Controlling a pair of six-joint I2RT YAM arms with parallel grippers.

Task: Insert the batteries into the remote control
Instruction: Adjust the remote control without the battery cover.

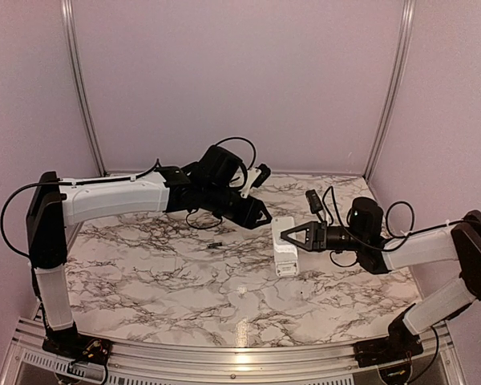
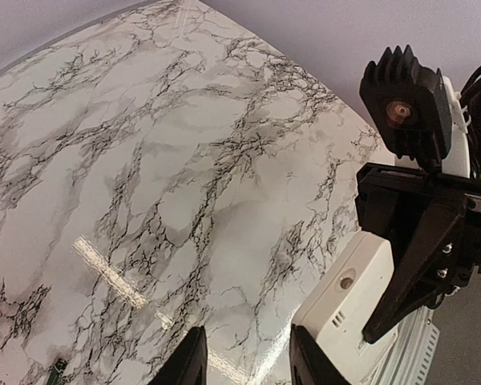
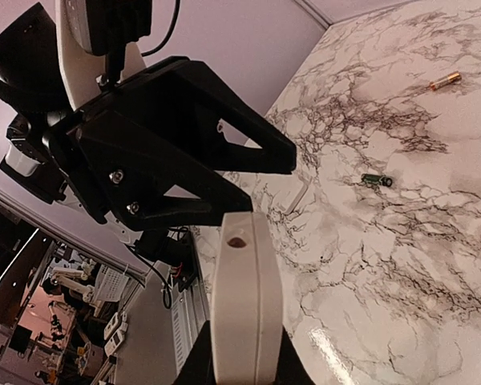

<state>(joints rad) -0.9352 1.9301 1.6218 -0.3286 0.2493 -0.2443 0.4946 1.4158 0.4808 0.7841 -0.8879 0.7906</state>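
The marble-patterned desk (image 1: 144, 273) fills only part of my overhead feed, and both arms reach in over it toward the middle. The left arm (image 1: 112, 199) comes across from the left. The right arm (image 1: 421, 245) comes in low from the right. The left end effector (image 1: 256, 212) hangs over the desk just behind the centre. On its own wrist camera, its fingers (image 2: 188, 361) are spread with nothing between them. The right end effector (image 1: 293, 236) points toward it, just right of centre, and pinches the remote control (image 1: 284, 245). The right wrist camera shows the white handset (image 3: 240, 305) edge-on between the two fingers, its narrow end facing the left end effector (image 3: 168, 152). From the left wrist camera the remote control (image 2: 349, 297) sits at the lower right with the right end effector (image 2: 417, 257) clamped across it. I cannot tell whether the handset touches the desk. Two loose cells lie on the desk, well apart from the remote. The dark-green battery (image 3: 377, 180) also appears in the overhead feed (image 1: 215, 244), left of the handset, below the left end effector. The gold battery (image 3: 445, 80) lies farther out, and I can only pick it out on the right wrist camera. A small white sliver (image 3: 297, 195) lies flat on the desk between the remote and the dark-green battery. I cannot make out what it is.
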